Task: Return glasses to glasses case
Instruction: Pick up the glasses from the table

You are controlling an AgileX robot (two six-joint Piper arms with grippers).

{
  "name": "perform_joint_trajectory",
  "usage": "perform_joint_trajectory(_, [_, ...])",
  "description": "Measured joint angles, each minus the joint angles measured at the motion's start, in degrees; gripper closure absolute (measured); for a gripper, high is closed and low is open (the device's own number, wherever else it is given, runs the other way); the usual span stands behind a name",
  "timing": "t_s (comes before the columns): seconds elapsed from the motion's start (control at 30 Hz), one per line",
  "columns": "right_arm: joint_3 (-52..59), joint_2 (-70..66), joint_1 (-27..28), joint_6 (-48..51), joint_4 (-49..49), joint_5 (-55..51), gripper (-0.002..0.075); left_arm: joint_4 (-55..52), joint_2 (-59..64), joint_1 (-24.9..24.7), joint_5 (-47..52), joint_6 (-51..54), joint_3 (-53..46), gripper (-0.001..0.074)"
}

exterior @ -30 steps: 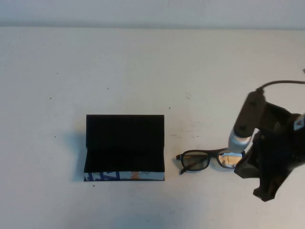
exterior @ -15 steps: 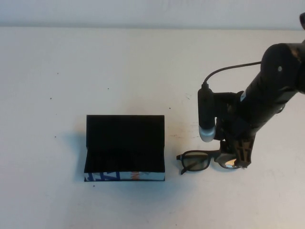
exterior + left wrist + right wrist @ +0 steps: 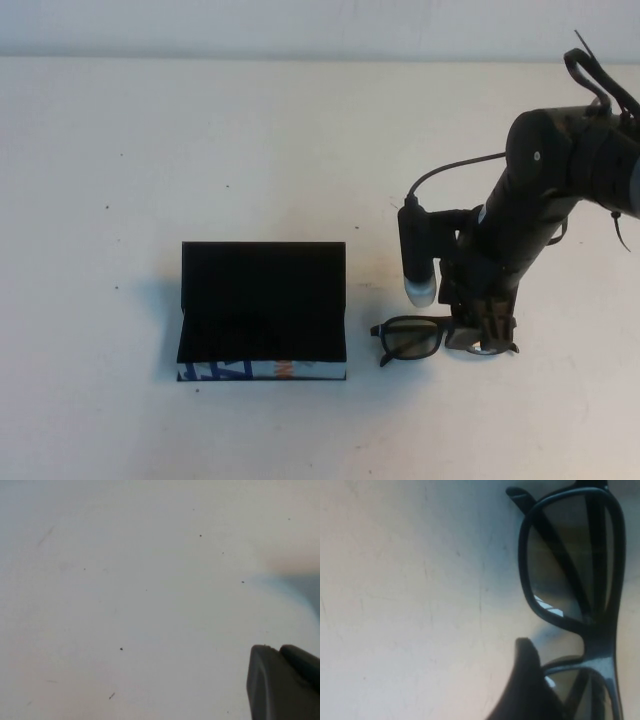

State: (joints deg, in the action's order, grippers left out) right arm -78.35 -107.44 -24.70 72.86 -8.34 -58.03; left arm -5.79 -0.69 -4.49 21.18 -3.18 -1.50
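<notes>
The glasses (image 3: 410,338), dark-framed with tinted lenses, lie flat on the table just right of the glasses case (image 3: 262,300). The case is a black box standing open, its flap lid raised at the back and its printed white side facing front. My right gripper (image 3: 482,338) is down over the right lens, open, and it hides that lens from above. In the right wrist view one dark finger (image 3: 526,680) stands just beside the glasses (image 3: 570,570) at the bridge, with nothing gripped. My left gripper (image 3: 282,680) hangs over bare table, shut and empty.
The pale table (image 3: 250,150) carries only small specks and scuff marks. The right arm's cable (image 3: 450,168) loops above the wrist camera (image 3: 418,255). The table's far edge meets the wall at the back.
My right arm has swung in from the right edge toward the glasses and settled over the right lens. Its gripper went from shut to open.
</notes>
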Motion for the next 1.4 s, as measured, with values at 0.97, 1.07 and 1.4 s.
perform_joint_trajectory(0.97, [-0.6,-4.8,0.0,3.2,0.4,2.1,0.034,0.0,0.0,0.0,0.0,0.0,0.0,0.0736])
perform_joint_trajectory(1.07, [-0.6,-4.8,0.0,3.2,0.4,1.1,0.0393,0.0,0.0,0.0,0.0,0.0,0.0,0.0736])
perform_joint_trajectory(1.4, [-0.6,-4.8,0.0,3.2,0.4,-1.5,0.064,0.0,0.0,0.0,0.0,0.0,0.0,0.0736])
